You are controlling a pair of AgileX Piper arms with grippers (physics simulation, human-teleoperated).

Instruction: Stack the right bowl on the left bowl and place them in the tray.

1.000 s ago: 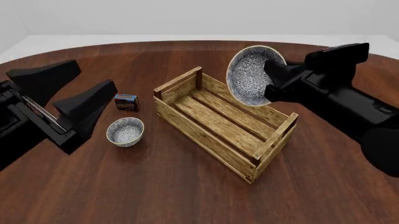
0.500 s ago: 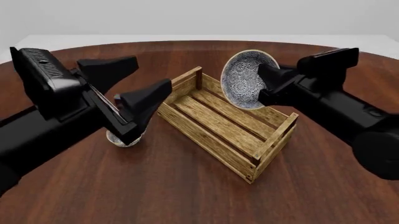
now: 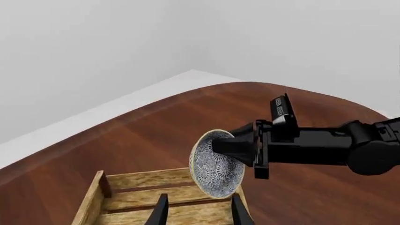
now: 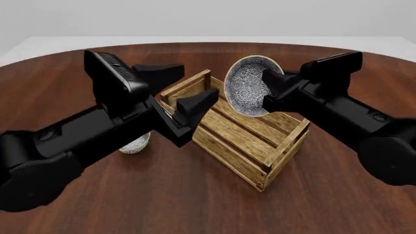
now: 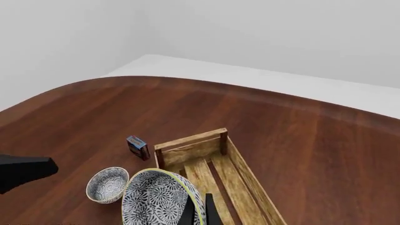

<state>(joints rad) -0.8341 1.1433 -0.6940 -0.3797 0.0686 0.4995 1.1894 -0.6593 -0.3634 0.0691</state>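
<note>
Status: stacking not yet done; nothing is in the tray.

Right gripper (image 4: 268,95): fingers pinched on the rim of the larger blue-and-white patterned ceramic bowl (image 4: 248,91), held tilted on edge in the air, over the far end of the light-brown slatted wooden tray (image 4: 235,127).

Left gripper (image 4: 188,92): fingers spread wide, holding nothing, raised near the tray's far-left corner rail. The smaller blue-and-white patterned bowl (image 5: 107,184) sits upright on the dark wooden surface (image 4: 195,195), below and behind the left fingers, just beside the tray's long side, mostly hidden by the left arm in the front view.

Small dark box with blue top (image 5: 137,146) stands near that bowl.

Remaining, as judged: set held bowl into the tray, then set the small bowl inside it.

Clearance: the two sets of fingers are near each other above the tray; raised end rails and the left arm crowd the path to the small bowl. Open surface lies on the near side.
</note>
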